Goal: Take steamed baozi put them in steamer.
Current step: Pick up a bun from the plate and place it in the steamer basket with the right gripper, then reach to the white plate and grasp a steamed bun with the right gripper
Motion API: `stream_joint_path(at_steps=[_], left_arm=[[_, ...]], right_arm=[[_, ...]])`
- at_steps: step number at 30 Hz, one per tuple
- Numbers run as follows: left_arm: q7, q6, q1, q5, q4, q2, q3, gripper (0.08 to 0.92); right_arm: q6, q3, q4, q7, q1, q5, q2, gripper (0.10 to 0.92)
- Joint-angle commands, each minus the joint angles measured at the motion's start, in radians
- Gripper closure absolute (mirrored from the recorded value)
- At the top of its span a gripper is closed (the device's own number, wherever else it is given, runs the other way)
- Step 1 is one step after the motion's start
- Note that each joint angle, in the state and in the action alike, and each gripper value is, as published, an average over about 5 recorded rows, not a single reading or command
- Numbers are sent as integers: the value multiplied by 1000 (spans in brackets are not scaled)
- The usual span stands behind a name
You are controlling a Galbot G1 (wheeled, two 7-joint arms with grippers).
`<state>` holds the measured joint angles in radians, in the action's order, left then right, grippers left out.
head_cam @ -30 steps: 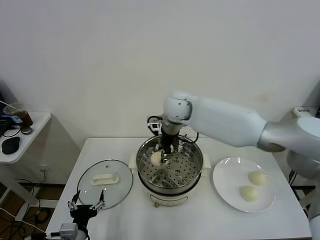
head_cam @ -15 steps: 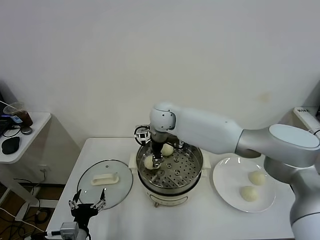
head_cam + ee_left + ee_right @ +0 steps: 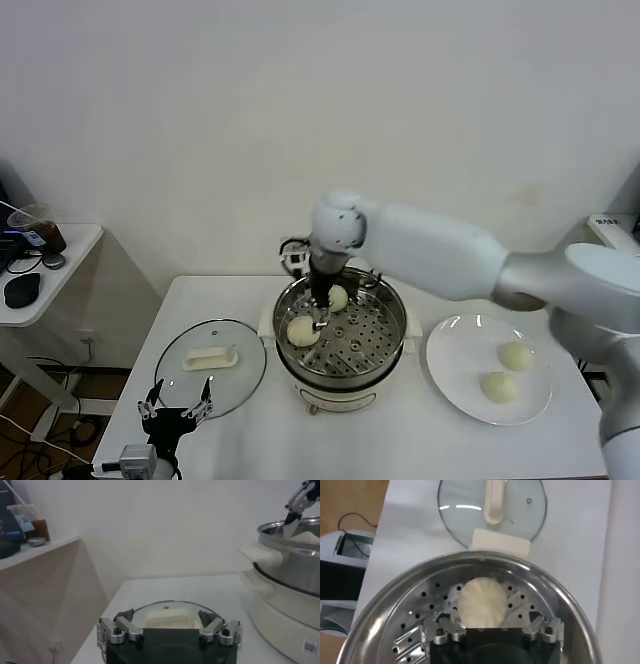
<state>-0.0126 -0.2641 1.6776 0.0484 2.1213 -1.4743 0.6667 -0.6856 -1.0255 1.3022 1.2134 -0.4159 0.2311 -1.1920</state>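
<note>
White wall rises behind our white worktop (image 3: 240,420). Our right end effector (image 3: 492,632) hangs spread over the steamer (image 3: 392,345), just above one of two steamed baozi (image 3: 303,331) inside. Two more sit on the plate (image 3: 455,375). Our left end effector (image 3: 174,412), spread, waits beside the glass lid (image 3: 235,385).

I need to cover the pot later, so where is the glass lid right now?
In the head view the glass lid lies flat on the table, on the robot's left of the steamer, with the idle left gripper just at its near edge.
</note>
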Motion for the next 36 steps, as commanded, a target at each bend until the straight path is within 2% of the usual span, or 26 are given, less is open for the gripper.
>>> stream_joint_path(at_steps=[1, 5, 9, 16, 21, 24, 30, 36], left_arm=[[2, -3, 6, -2, 10, 2, 4, 177], [3, -4, 22, -6, 22, 6, 16, 177], [2, -4, 36, -6, 29, 6, 31, 177], [9, -18, 48, -8, 38, -3, 22, 177], [5, -15, 68, -15, 38, -4, 14, 177], [-2, -13, 78, -19, 31, -9, 15, 177], [-6, -9, 93, -34, 16, -15, 18, 177], [-9, -4, 84, -41, -5, -15, 25, 177]], right_arm=[[150, 81, 177, 104, -132, 25, 378, 203], [325, 146, 232, 154, -80, -50, 618, 203], [439, 316, 272, 184, 127, -152, 811, 203], [540, 459, 325, 210, 425, -321, 981, 203], [559, 674, 307, 212, 733, -436, 966, 203], [568, 731, 262, 205, 827, -498, 896, 203], [574, 762, 156, 189, 878, -570, 765, 203], [574, 748, 115, 192, 840, -561, 681, 203]])
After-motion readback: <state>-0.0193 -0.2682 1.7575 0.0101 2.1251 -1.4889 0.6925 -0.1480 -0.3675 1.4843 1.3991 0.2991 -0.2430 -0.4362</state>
